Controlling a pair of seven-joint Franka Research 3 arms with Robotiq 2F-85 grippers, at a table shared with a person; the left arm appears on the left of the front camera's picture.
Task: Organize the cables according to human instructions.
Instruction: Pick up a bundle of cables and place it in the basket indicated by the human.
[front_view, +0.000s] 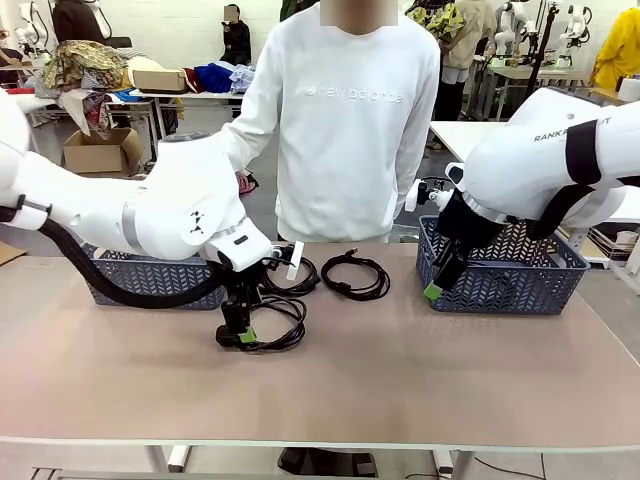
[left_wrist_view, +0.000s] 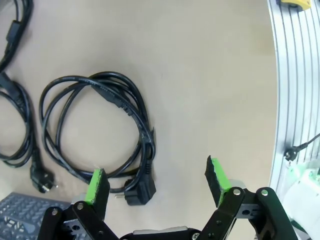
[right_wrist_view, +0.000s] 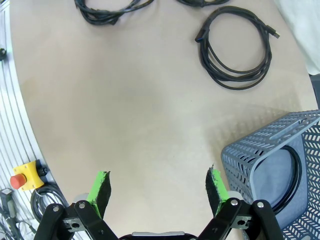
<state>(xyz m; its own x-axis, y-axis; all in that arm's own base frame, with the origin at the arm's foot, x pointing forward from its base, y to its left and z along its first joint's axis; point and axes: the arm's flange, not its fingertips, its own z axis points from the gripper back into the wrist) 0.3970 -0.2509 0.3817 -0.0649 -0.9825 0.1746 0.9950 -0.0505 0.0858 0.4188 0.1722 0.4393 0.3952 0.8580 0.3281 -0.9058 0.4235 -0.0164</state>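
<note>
Three black cables lie coiled on the table. In the front view the nearest coil (front_view: 272, 325) is by my left gripper (front_view: 237, 336), with a second coil (front_view: 297, 276) behind it and a third (front_view: 355, 274) at mid-table. The left gripper (left_wrist_view: 157, 182) hangs open low over the table, with the near coil (left_wrist_view: 95, 125) beside its left finger and that coil's plug (left_wrist_view: 140, 190) between the pads. My right gripper (front_view: 434, 291) stands open above bare table in front of the right basket. The right wrist view shows this open gripper (right_wrist_view: 158, 185) far from the third coil (right_wrist_view: 235, 50).
A blue-grey basket (front_view: 140, 278) sits behind my left arm, and another (front_view: 505, 285) stands at the right, with a dark loop inside it (right_wrist_view: 298, 172). A person in a white sweatshirt (front_view: 345, 120) stands at the far side. The table's metal edge rail (left_wrist_view: 292, 90) and an emergency stop button (right_wrist_view: 21, 180) lie near me.
</note>
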